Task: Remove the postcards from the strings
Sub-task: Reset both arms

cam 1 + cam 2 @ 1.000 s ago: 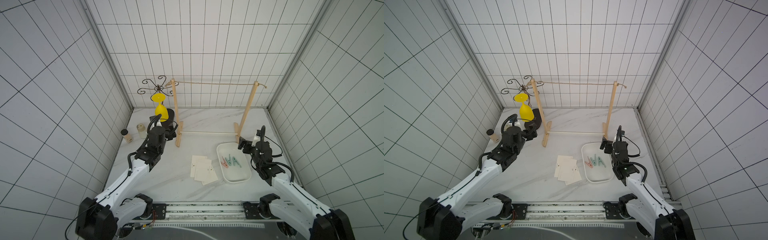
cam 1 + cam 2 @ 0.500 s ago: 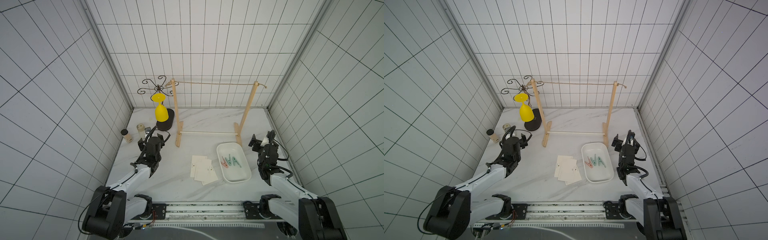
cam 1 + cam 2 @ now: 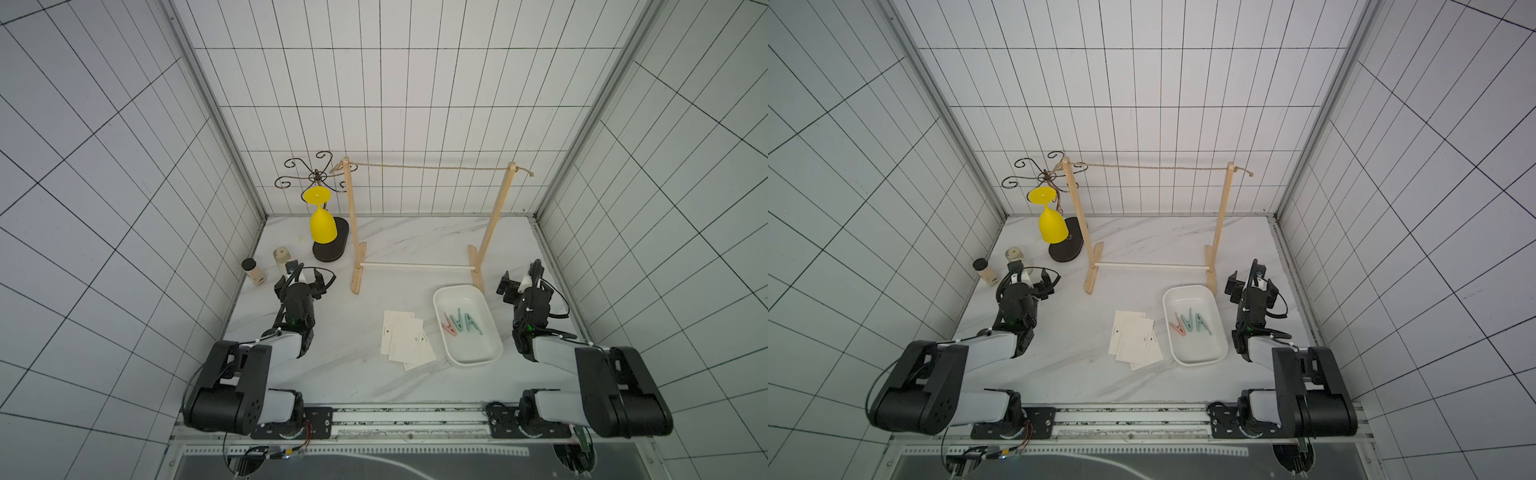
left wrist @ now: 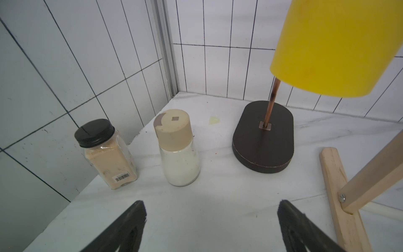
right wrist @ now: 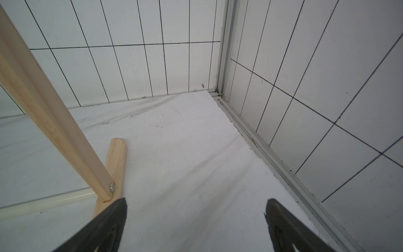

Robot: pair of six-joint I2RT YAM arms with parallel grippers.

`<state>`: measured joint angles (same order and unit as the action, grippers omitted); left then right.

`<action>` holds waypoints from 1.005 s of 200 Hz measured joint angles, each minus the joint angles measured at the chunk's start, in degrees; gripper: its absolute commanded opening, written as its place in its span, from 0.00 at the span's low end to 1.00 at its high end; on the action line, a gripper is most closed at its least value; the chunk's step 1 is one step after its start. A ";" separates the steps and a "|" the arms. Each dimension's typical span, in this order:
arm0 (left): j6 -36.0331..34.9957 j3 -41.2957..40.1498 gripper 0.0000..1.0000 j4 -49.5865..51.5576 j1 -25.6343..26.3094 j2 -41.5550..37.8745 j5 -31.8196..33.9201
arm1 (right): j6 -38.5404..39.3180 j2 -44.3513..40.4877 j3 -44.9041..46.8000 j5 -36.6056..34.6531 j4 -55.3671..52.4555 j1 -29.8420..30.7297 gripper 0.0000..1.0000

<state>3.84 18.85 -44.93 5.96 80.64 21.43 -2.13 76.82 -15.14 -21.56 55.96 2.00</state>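
Note:
The postcards [image 3: 405, 340] [image 3: 1136, 338] lie flat in a loose overlapping stack on the marble table, just left of the white tray. The strings [image 3: 428, 167] [image 3: 1154, 167] are one tan twine stretched bare between two wooden posts. My left gripper [image 3: 302, 277] [image 3: 1032, 276] [image 4: 210, 209] is open and empty, low over the table at the left and facing two jars. My right gripper [image 3: 521, 280] [image 3: 1250, 282] [image 5: 196, 205] is open and empty near the right post's foot [image 5: 113, 168], facing the back right corner.
The white tray [image 3: 440, 299] holds pink and green pegs [image 3: 461, 330]. A yellow glass [image 3: 323, 226] hangs upside down on a dark-based wire stand [image 4: 261, 141]. The black-lidded jar [image 4: 104, 152] and beige-lidded jar [image 4: 177, 148] stand by the left wall. A white dowel [image 3: 415, 266] joins the posts' feet.
Both arms have folded back toward the front rail and lowered. The left gripper left the stand's base; the right one moved toward the right wall. Cards, tray and twine are unmoved.

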 measured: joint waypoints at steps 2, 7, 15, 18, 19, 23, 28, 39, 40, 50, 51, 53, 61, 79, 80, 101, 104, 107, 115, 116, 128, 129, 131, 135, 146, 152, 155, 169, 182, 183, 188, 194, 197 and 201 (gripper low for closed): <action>-0.09 -0.04 0.94 -0.42 -0.07 0.48 -0.37 | 0.09 0.11 0.15 0.07 0.52 -0.04 1.00; -0.37 -0.02 0.94 -1.44 -0.24 1.75 -1.18 | 0.13 0.35 0.37 0.48 1.36 -0.26 1.00; -0.70 0.02 0.94 -2.99 -0.48 3.41 -2.34 | 0.22 0.61 0.61 1.36 2.34 -0.63 1.00; -0.81 0.02 0.94 -3.61 -0.55 4.15 -2.78 | 0.22 0.74 0.66 1.86 2.75 -0.72 1.00; -0.85 0.07 0.94 -3.76 -0.55 4.35 -2.91 | 0.22 0.76 0.66 1.99 2.89 -0.76 1.00; -1.01 0.11 0.94 -4.59 -0.63 5.33 -3.58 | 0.22 0.96 0.79 2.51 3.74 -1.03 1.00; -1.31 0.24 0.94 -5.35 -0.74 6.36 -4.15 | 0.17 1.40 1.09 3.21 5.35 -1.33 1.00; -1.86 0.33 0.94 -7.48 -0.83 8.55 -5.53 | 0.13 3.13 2.08 4.81 9.46 -1.88 1.00; -1.88 0.31 0.94 -7.61 -0.83 8.63 -5.60 | 0.13 3.28 2.14 4.85 9.77 -1.90 1.00; -2.23 0.22 0.94 -9.33 -0.83 9.73 -6.60 | 0.00 6.01 3.15 6.12 13.64 -2.40 1.00; -2.25 0.20 0.94 -9.46 -0.83 9.79 -6.67 | 0.00 6.25 3.19 6.25 13.86 -2.47 1.00; -2.34 0.20 0.94 -9.88 -0.83 9.92 -6.80 | 0.02 7.10 3.30 6.67 14.60 -2.56 1.00; -2.47 0.17 0.94 -10.93 -0.81 10.14 -7.30 | 0.09 9.77 3.61 7.96 16.83 -2.89 1.00; -2.86 0.17 0.96 -12.92 -0.83 10.14 -8.22 | 0.31 11.50 3.48 10.54 15.43 -3.26 1.00; -2.89 0.17 0.95 -12.98 -0.83 10.14 -8.24 | 0.33 11.56 3.48 10.60 15.47 -3.26 1.00; -3.48 0.20 0.97 -13.86 -0.83 10.14 -9.27 | 0.52 11.74 3.28 12.57 15.61 -3.26 1.00; -3.50 0.20 0.97 -13.92 -0.83 10.14 -9.38 | 0.55 11.74 3.28 12.76 15.61 -3.26 1.00; -3.52 0.20 0.97 -14.03 -0.83 10.14 -9.46 | 0.57 11.78 3.28 12.94 15.69 -3.26 1.00; -3.69 0.20 0.97 -14.12 -0.81 10.14 -9.64 | 0.70 11.87 3.28 13.40 15.82 -3.26 1.00; -3.69 0.20 0.97 -14.14 -0.81 10.14 -9.68 | 0.72 11.87 3.28 13.38 15.82 -3.26 1.00; -3.87 0.20 0.97 -14.19 -0.83 10.14 -9.79 | 0.90 11.80 3.28 13.73 15.65 -3.26 1.00; -3.87 0.20 0.97 -14.19 -0.83 10.14 -9.81 | 0.90 11.80 3.28 13.75 15.63 -3.26 1.00; -3.89 0.20 0.97 -14.21 -0.83 10.14 -9.84 | 0.92 11.80 3.28 13.77 15.63 -3.26 1.00; -3.89 0.20 0.97 -14.23 -0.83 10.14 -9.92 | 0.94 11.80 3.28 13.79 15.65 -3.26 1.00; -3.91 0.20 0.97 -14.25 -0.83 10.14 -9.97 | 1.05 11.80 3.28 13.92 15.67 -3.26 1.00; -3.91 0.20 0.97 -14.27 -0.83 10.14 -9.99 | 1.11 11.80 3.28 13.94 15.65 -3.26 1.00; -3.93 0.20 0.97 -14.27 -0.83 10.14 -10.01 | 1.14 11.80 3.28 13.97 15.63 -3.26 1.00; -4.07 0.20 0.97 -14.29 -0.83 10.14 -10.19 | 1.16 11.80 3.28 13.97 15.67 -3.26 1.00; -4.33 0.20 0.97 -14.32 -0.83 10.14 -10.45 | 1.16 11.80 3.28 13.97 15.65 -3.26 1.00; -4.33 0.20 0.97 -14.32 -0.83 10.14 -10.49 | 1.16 11.80 3.28 13.97 15.65 -3.26 1.00; -4.37 0.20 0.97 -14.32 -0.83 10.14 -10.58 | 1.16 11.80 3.28 13.97 15.65 -3.26 1.00; -4.42 0.20 0.97 -14.32 -0.81 10.14 -10.60 | 1.18 11.80 3.28 13.97 15.67 -3.26 1.00; -4.44 0.20 0.97 -14.32 -0.83 10.14 -10.62 | 1.18 11.80 3.28 13.97 15.67 -3.26 1.00; -4.48 0.20 0.97 -14.32 -0.83 10.14 -10.62 | 1.18 11.80 3.28 13.97 15.65 -3.26 1.00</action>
<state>-0.64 19.05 -59.24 5.13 90.78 10.81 -0.95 88.62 -11.86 -7.60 71.61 -1.26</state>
